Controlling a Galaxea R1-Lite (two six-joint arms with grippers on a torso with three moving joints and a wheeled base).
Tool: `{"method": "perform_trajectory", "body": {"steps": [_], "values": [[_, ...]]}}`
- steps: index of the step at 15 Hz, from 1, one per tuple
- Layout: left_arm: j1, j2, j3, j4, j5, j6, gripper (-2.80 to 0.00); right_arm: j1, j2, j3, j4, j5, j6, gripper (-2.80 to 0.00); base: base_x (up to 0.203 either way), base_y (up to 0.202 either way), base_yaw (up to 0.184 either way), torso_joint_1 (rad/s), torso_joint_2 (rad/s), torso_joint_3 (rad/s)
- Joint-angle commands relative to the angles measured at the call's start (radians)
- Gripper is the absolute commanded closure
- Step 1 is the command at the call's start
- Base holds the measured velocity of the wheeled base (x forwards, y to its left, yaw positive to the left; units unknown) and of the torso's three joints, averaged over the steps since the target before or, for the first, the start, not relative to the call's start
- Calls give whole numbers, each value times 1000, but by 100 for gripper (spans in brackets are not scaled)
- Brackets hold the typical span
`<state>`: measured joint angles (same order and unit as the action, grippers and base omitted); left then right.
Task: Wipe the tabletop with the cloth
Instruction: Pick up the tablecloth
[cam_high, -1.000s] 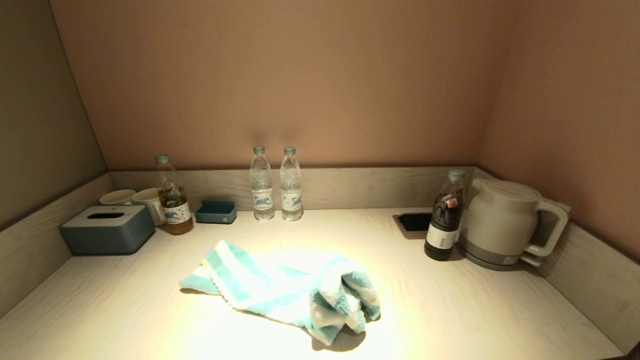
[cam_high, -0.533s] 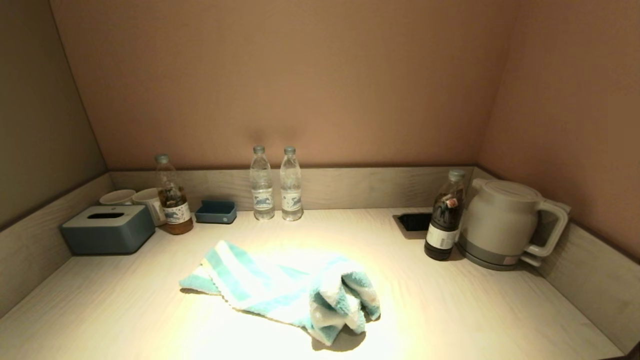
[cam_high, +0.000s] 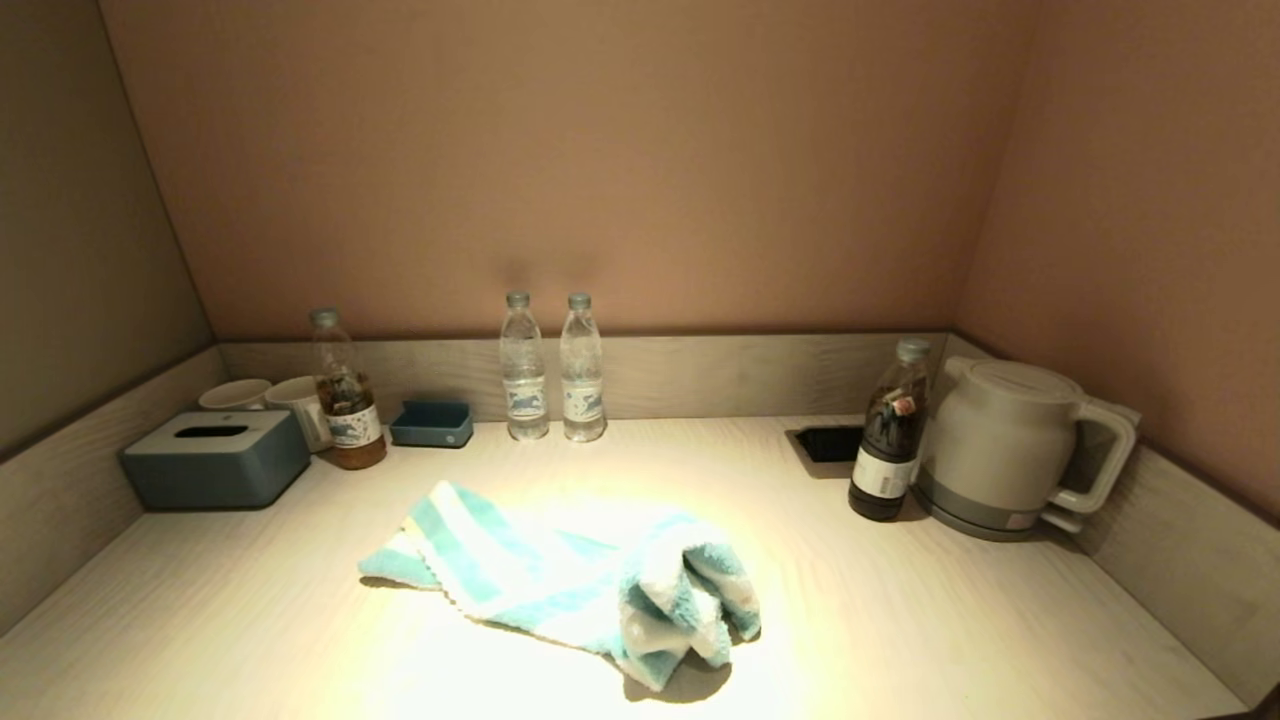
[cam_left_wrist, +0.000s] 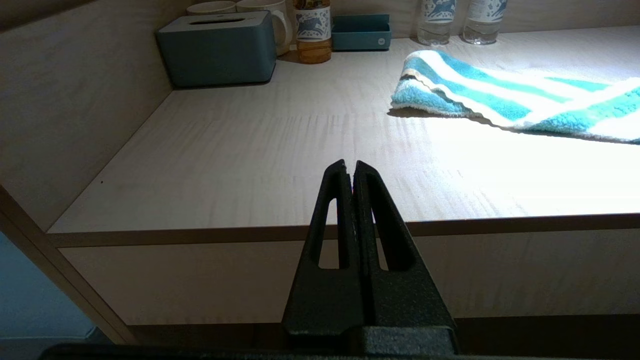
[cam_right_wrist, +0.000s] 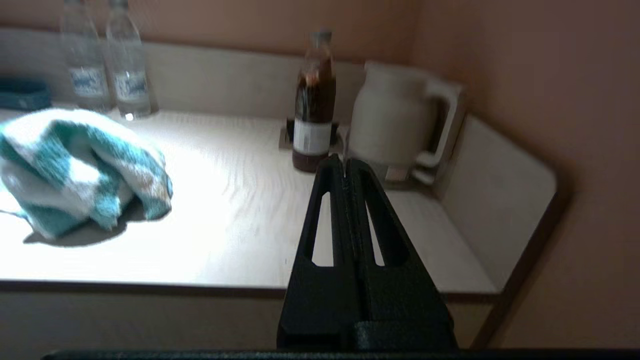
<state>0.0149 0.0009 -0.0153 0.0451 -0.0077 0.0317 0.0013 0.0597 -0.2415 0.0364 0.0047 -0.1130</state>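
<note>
From the head view, the cloth (cam_high: 565, 580) lies in the middle of the tabletop (cam_high: 950, 610), one end flat and the other bunched up. Nobody holds it. The bottles (cam_high: 552, 368), the kettle (cam_high: 1010, 448) and the box (cam_high: 215, 458) stand along the back and sides, so the middle is free for wiping. No arm shows here. Nothing on the table has moved since a second ago.

From the left wrist view, the left gripper (cam_left_wrist: 350, 167) waits in front of the table's front edge, fingers pressed together, holding nothing. The cloth (cam_left_wrist: 505, 97) is well apart from it, farther in on the table.

From the right wrist view, the right gripper (cam_right_wrist: 344, 162) is also closed tight and empty. It sits by the front edge and points toward the kettle (cam_right_wrist: 392, 117). The cloth (cam_right_wrist: 80, 170) lies off to one side, not touched. I think it must open before it can grab the cloth.
</note>
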Motion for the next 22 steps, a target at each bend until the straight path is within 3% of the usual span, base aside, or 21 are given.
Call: {"method": "perform_trajectory", "body": {"steps": [1, 7, 12, 18, 22], "values": [[0, 1, 0, -1, 0, 1, 0, -1, 214, -142, 48, 40, 6, 0, 0, 0, 0, 0, 0, 0], [0, 1, 0, 1, 0, 1, 0, 16, 733, -335, 15, 178, 169, 0, 0, 0, 0, 0, 0, 0], [0, 1, 0, 1, 0, 1, 0, 49, 1162, -429, -72, 223, 258, 0, 0, 0, 0, 0, 0, 0], [0, 1, 0, -1, 0, 1, 0, 146, 1424, -539, -119, 231, 353, 0, 0, 0, 0, 0, 0, 0], [0, 1, 0, -1, 0, 1, 0, 229, 1497, -602, -121, 233, 434, 0, 0, 0, 0, 0, 0, 0]]}}
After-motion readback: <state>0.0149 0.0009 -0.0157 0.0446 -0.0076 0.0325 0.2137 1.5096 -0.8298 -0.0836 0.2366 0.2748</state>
